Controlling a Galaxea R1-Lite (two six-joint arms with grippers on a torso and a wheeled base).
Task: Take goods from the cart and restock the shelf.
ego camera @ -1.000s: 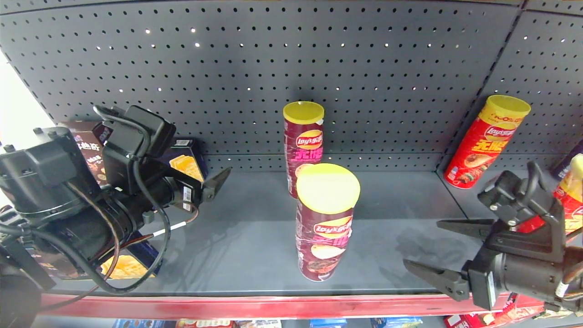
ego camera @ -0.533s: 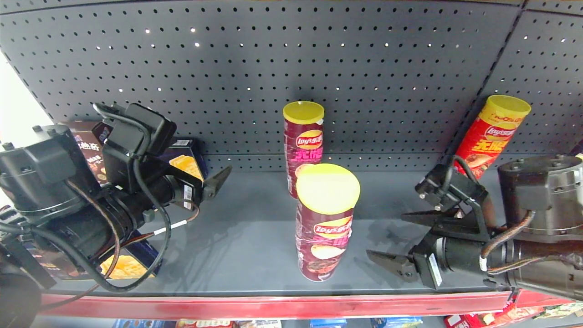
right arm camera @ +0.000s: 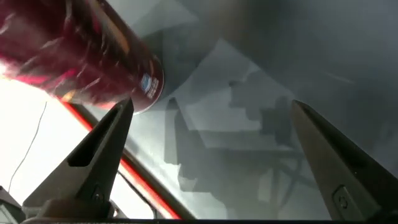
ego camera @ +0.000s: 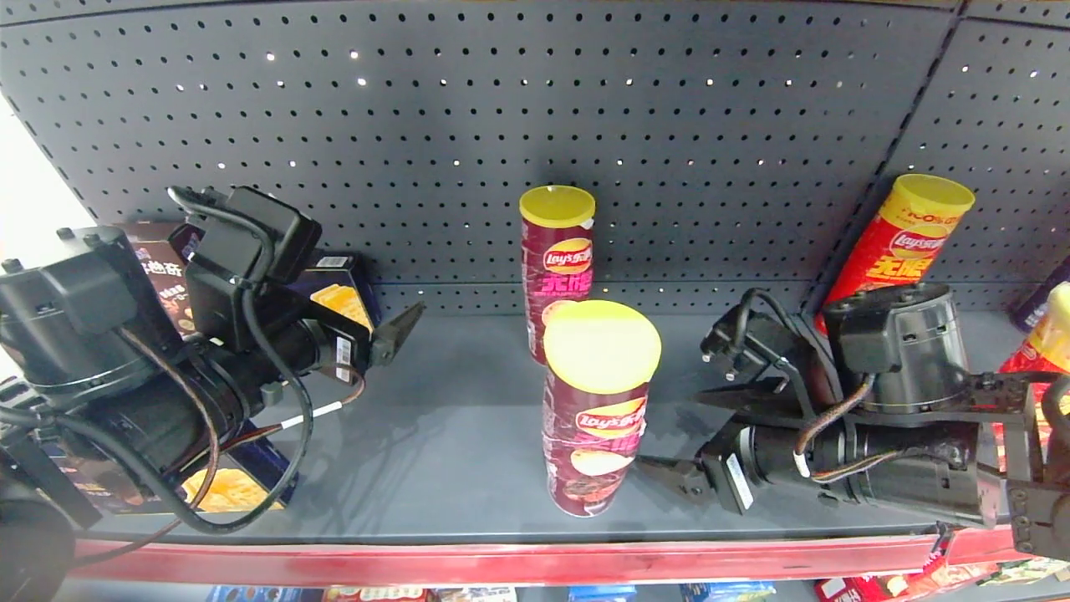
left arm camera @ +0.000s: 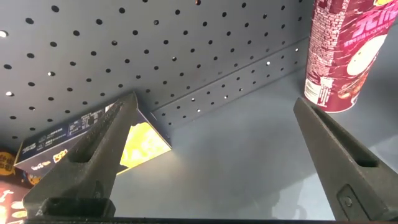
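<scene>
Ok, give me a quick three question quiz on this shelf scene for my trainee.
1. True or false: the front maroon can lies on its side.
2. The right end effector is: A) open, B) shut on a can, C) shut and empty.
3. Fill in: the lid of the rear maroon can is ___.
Key: 1 false; 2 A; 3 yellow.

I count two maroon cylindrical cardboard chip tubes (ego camera: 557,276) (ego camera: 595,435) with yellow lids, two red chip tubes (ego camera: 899,251) (ego camera: 1030,359) with yellow lids, two dark blue cardboard cracker boxes (ego camera: 338,293) (ego camera: 226,493) and one brown cardboard box (ego camera: 160,269).
</scene>
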